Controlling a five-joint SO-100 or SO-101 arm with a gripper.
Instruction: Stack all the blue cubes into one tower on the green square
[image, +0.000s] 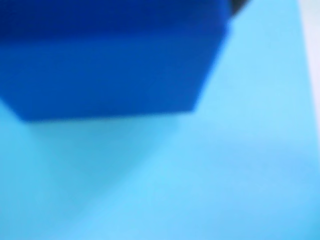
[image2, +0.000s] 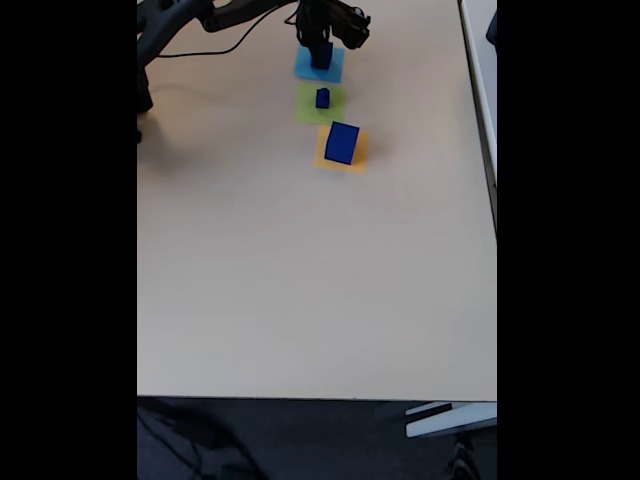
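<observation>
Arm pose: in the fixed view the black arm (image2: 215, 14) is seen stretched from the upper left of the tabletop (image2: 300, 280) toward the right, with the wrist bent down at its far end.
End effector: the end effector (image2: 321, 52) is pointed down over the light-blue paper square (image2: 332, 70), around a medium blue cube (image2: 321, 55).
End effector state: whether the jaws are clenched on the medium blue cube or released cannot be told; the fixed view is too small and the wrist view too blurred.
Medium blue cube: directly at the end effector, over the light-blue paper square; in the wrist view a dark blue block (image: 110, 60) is seen close up across the upper left, above light-blue paper.
Small blue cube: the small blue cube (image2: 322, 98) is seen just below the end effector in the fixed view, resting on the green square (image2: 308, 108).
Large blue cube: the large blue cube (image2: 341, 142) lies further below and slightly right of the end effector, on the orange paper square (image2: 358, 160).
Layout: the three squares are set in a line running away from the end effector, each nearly touching the next.
</observation>
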